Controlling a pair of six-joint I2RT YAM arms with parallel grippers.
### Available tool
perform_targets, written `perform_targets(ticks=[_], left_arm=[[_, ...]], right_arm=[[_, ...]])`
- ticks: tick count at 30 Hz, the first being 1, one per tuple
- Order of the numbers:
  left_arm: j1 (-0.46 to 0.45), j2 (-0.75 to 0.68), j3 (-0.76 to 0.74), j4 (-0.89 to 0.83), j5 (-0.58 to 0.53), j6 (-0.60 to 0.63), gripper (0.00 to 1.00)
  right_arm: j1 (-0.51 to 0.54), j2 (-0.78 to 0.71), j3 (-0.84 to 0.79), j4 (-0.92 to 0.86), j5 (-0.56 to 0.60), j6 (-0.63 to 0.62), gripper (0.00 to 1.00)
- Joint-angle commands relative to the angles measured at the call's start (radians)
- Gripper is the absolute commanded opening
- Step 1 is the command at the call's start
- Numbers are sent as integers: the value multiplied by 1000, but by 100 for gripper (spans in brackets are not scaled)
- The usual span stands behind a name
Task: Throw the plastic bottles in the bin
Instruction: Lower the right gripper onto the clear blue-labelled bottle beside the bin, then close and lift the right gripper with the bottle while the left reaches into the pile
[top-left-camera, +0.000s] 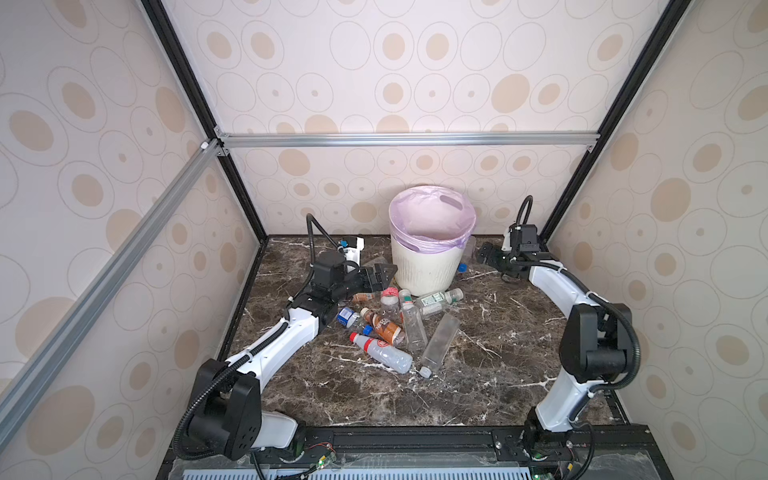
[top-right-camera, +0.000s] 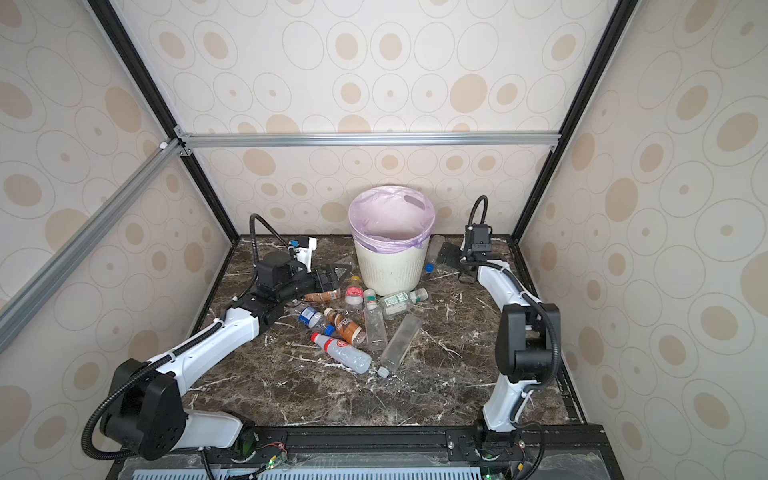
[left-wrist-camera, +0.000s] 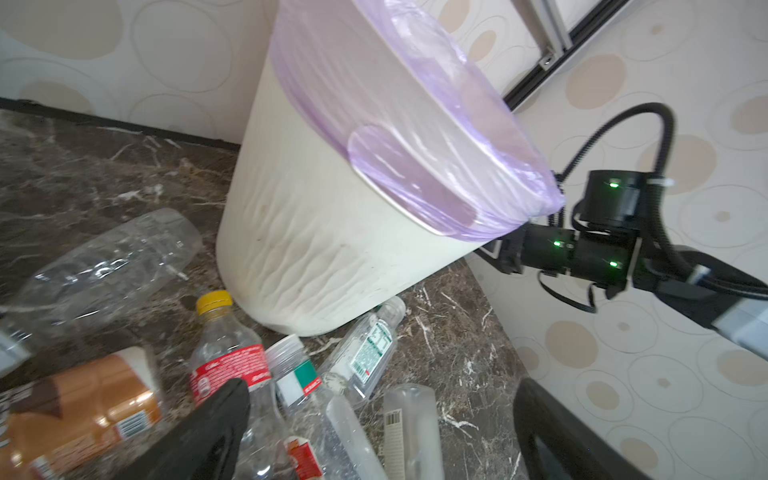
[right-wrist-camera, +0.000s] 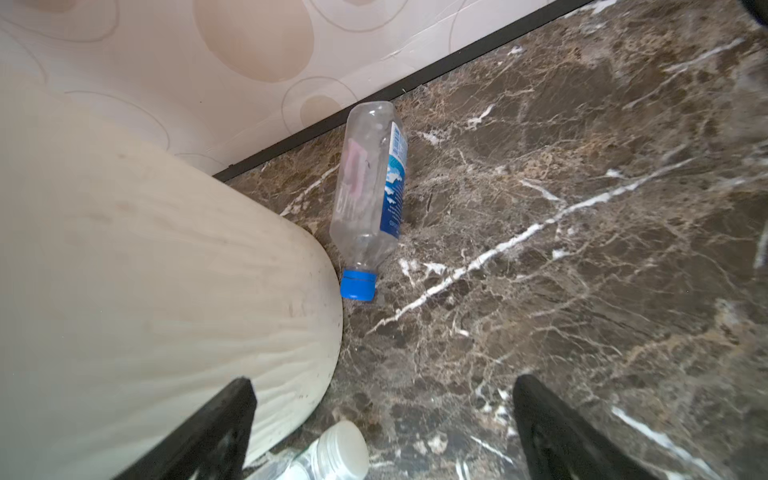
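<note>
The left hand (left-wrist-camera: 382, 388) and right hand (right-wrist-camera: 382, 384) are held open; just ahead of the right, a blue-capped bottle (right-wrist-camera: 368, 187) lies, seemingly touching the bin (right-wrist-camera: 145, 270).

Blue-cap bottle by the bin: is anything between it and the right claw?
Nothing visible. Only bare table lies between the open right claw and the blue-cap bottle; the bin stands off to the side.

One bin (top-left-camera: 428, 266). Ten plastic bottles (top-left-camera: 380, 351) countable: two brown-orange, eight mostly clear. Two robot arms (top-left-camera: 291, 332), two grippers — left gripper (top-left-camera: 384, 276), right gripper (top-left-camera: 482, 254). One marble-patterned tabletop (top-left-camera: 498, 332). Three patterned walls (top-left-camera: 415, 83).
</note>
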Motion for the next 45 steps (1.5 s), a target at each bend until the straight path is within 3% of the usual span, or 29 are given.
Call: perform_targets(ticks=[1, 7, 19, 23, 33, 45], left_arm=[[-25, 0, -9, 121, 32, -25, 99], [-94, -3, 4, 148, -8, 3, 99], [-411, 79, 94, 78, -391, 267, 99], [-490, 142, 113, 84, -472, 333, 99], [-621, 276, 162, 117, -644, 462, 99], [-671, 351, 212, 91, -694, 518, 99]], right_arm=[[-8, 80, 94, 20, -45, 34, 100], [-8, 230, 240, -20, -60, 35, 100], [-5, 414, 411, -70, -77, 26, 100], [-5, 467, 480, -102, -80, 21, 100], [8, 585, 615, -162, -71, 31, 99], [34, 709, 798, -248, -36, 29, 89]])
